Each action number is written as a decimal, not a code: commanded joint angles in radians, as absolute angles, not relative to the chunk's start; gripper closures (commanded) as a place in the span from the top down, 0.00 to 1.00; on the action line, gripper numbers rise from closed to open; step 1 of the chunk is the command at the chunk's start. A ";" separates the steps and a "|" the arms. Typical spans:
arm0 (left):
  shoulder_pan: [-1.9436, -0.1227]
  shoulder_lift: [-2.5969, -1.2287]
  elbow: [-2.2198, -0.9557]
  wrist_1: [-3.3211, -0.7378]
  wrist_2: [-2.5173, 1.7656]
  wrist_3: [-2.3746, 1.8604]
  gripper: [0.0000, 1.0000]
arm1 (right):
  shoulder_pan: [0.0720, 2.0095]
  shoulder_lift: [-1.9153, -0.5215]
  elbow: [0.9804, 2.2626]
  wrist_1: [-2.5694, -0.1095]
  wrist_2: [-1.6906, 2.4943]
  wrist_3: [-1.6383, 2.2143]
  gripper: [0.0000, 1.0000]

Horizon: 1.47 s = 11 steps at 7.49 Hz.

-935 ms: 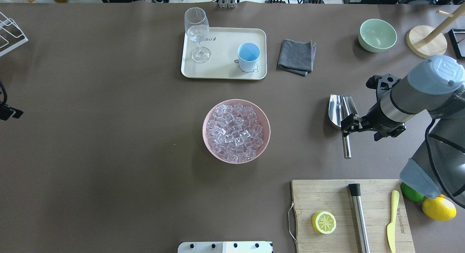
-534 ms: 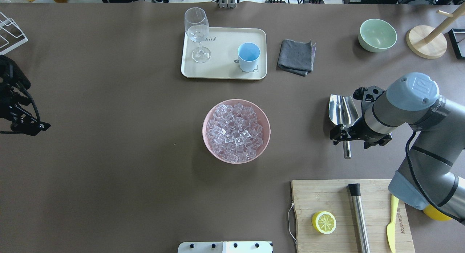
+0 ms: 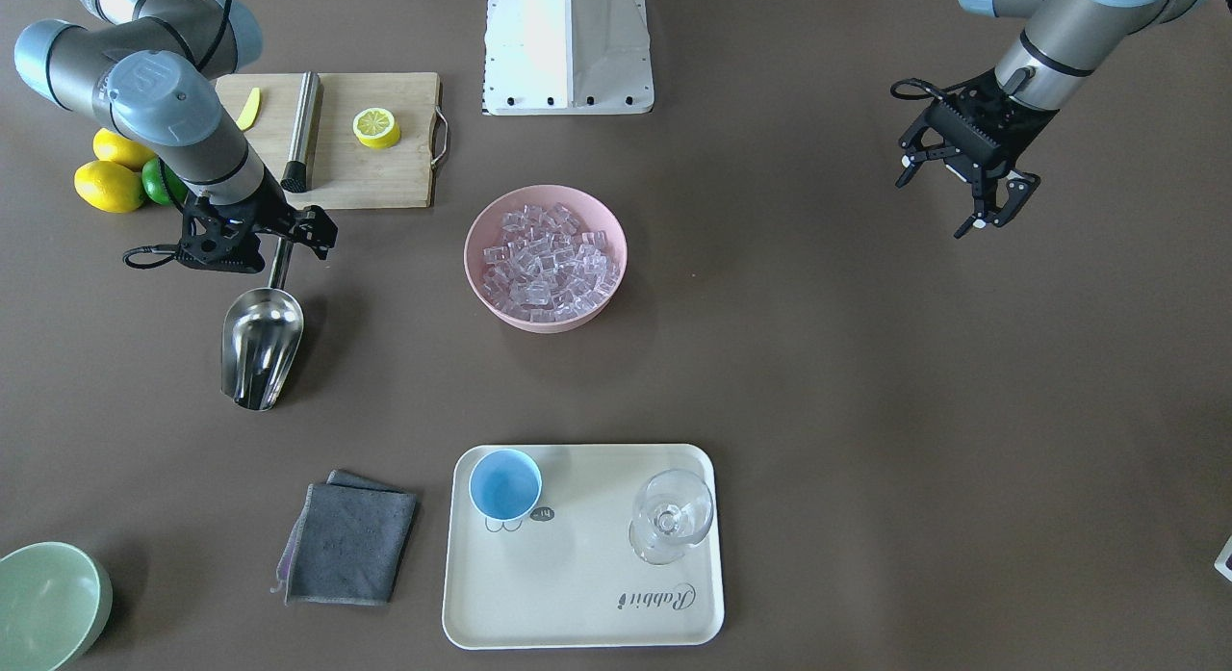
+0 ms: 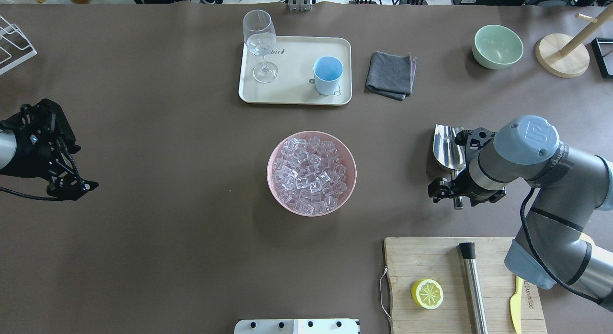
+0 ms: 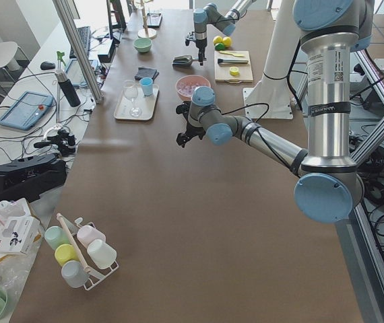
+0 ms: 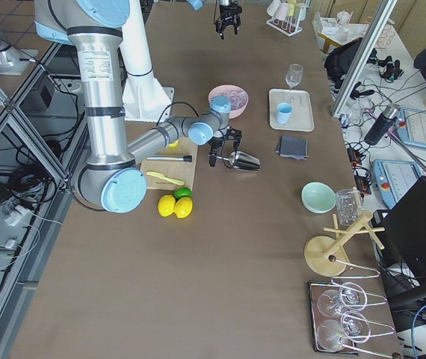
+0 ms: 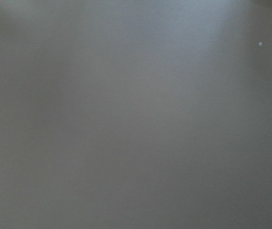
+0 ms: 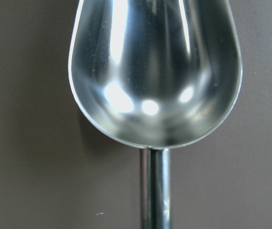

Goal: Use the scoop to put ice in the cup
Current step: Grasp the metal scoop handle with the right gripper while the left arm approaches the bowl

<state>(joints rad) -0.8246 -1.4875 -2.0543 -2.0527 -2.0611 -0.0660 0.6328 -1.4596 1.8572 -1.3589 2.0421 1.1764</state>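
Bright, even, diffuse light falls from above on the brown desk [image 4: 143, 238], which stays matte with no glare. The pink bowl [image 4: 269, 180] throws only a faint, soft-edged shadow around its base, and the scoop [image 4: 444, 144] throws a soft one on its bowl-facing side. The ice [image 4: 310, 173] in the bowl glints with small white sparkles. Both top views are sharp throughout. The right wrist view is crisp on the scoop's trough, where white streaks and round hot spots of glare sit on the steel. The left wrist view is a featureless grey blur, paler along the top. In both side views, upright posts [image 5: 79, 50] near the edges lean with wide-angle stretch.
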 commanded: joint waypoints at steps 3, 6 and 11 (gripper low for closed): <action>-0.671 -1.493 -2.068 -2.232 -2.043 -0.061 0.98 | 0.614 -1.462 1.821 -1.289 2.040 1.198 0.58; -0.565 -1.538 -2.013 -2.374 -1.904 -0.060 0.98 | 0.615 -1.462 1.830 -1.289 2.051 1.183 0.00; -0.494 -1.706 -1.823 -2.491 -1.896 -0.067 0.98 | 0.633 -1.483 1.882 -1.304 2.063 1.126 0.00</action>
